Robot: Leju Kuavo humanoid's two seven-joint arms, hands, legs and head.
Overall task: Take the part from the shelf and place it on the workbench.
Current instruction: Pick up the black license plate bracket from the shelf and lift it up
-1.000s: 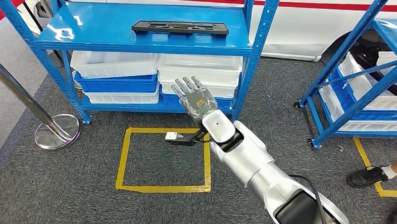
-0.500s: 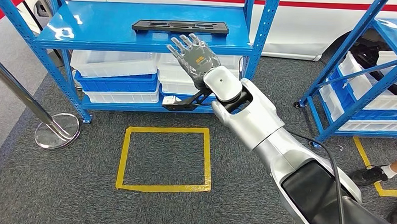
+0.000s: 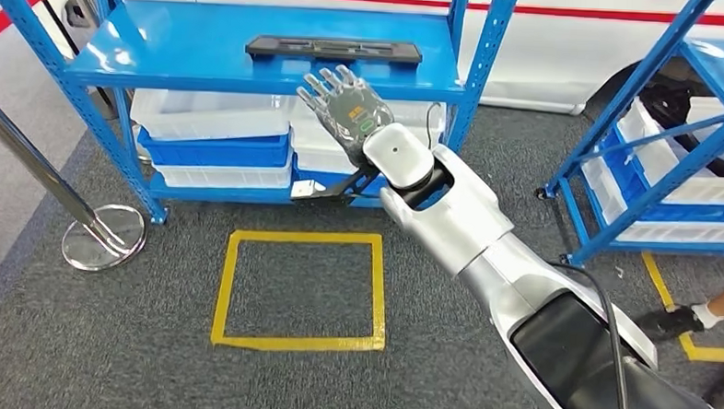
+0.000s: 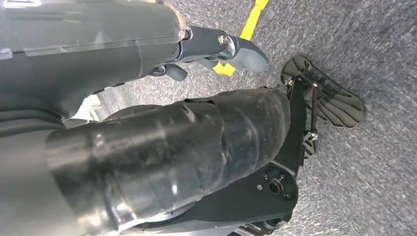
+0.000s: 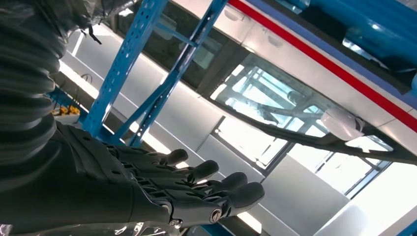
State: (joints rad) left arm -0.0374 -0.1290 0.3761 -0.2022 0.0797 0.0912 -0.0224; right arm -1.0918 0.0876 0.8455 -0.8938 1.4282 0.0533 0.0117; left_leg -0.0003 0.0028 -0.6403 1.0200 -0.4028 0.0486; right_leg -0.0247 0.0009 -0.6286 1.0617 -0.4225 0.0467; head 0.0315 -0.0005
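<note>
Reach step: right hand (image 3: 346, 109), fingers apart and empty, hovers just below the black part (image 3: 333, 48) lying on the blue shelf (image 3: 180, 58); next it probably must rise over and grasp.

The raised right robot hand (image 3: 347, 111) is covering part of the white plastic bins (image 3: 361, 135) beneath the blue metal shelf (image 3: 190, 54); a person's dark shoe (image 3: 676, 321) is lying partly behind the silver forearm (image 3: 468, 232).

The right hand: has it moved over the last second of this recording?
Yes. The right hand has risen from in front of the lower bins to the edge of the blue shelf, open, just short of the black part.
</note>
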